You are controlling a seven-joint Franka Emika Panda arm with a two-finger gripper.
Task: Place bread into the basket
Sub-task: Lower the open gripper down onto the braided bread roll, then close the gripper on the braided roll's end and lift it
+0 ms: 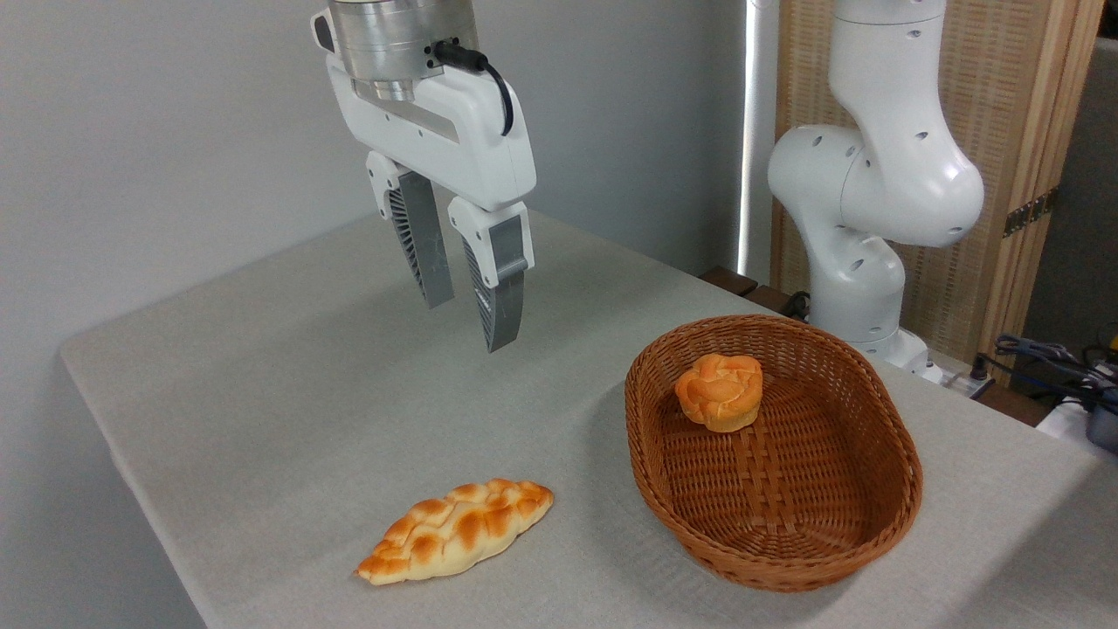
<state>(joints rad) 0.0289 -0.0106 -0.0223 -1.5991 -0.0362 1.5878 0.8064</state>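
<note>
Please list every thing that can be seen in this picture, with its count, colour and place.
braided loaf: one, golden-brown with pale sides, on the table near the front edge, left of the basket
basket: one, reddish-brown wicker, on the table at right
bun: one, orange, inside the basket, at its far end
table: one, grey cloth cover
wooden screen: one, light brown, back right
cables: several, dark, far right
arm: one, white, behind the basket
tool: one, white with grey fingers, above the table, open, empty

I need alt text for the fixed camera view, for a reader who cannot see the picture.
A braided loaf of bread lies on a grey table, to the left of an oval wicker basket that already holds a small round bun. The robot's gripper hangs above the table behind the loaf, its jaws open and empty.
</note>
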